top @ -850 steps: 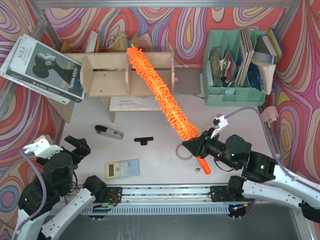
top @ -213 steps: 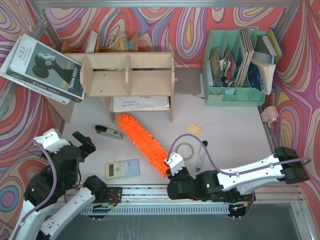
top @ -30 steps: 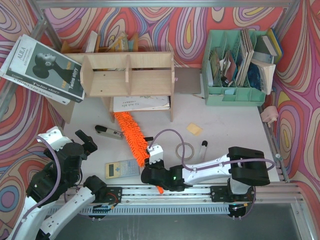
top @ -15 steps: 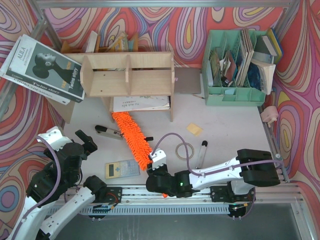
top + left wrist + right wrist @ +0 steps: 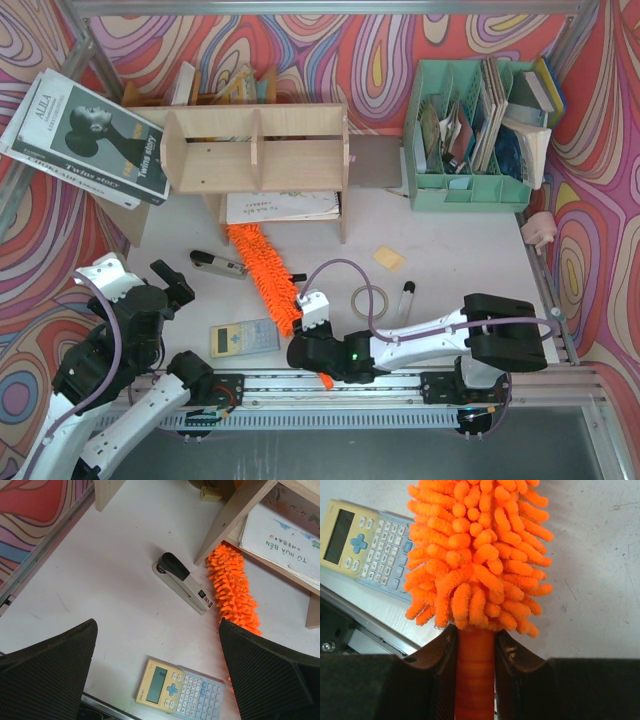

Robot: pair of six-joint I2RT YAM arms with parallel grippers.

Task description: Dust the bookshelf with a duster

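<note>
The bookshelf is a low plywood unit at the back left; one of its legs shows in the left wrist view. The fluffy orange duster lies slanted on the table, its far tip by the shelf's front leg, just under the lower board. My right gripper is shut on the duster's orange handle, right behind the fluffy head. My left gripper hangs wide open over the near left of the table, holding nothing. Its view shows the duster beside the leg.
A stapler lies left of the duster and a calculator near the front edge. A tape roll, a small tube and a yellow note sit to the right. A mint organizer stands at back right.
The right arm moved down, to the left and towards the near edge, and the duster came down onto the table with it. The left arm has not moved.
</note>
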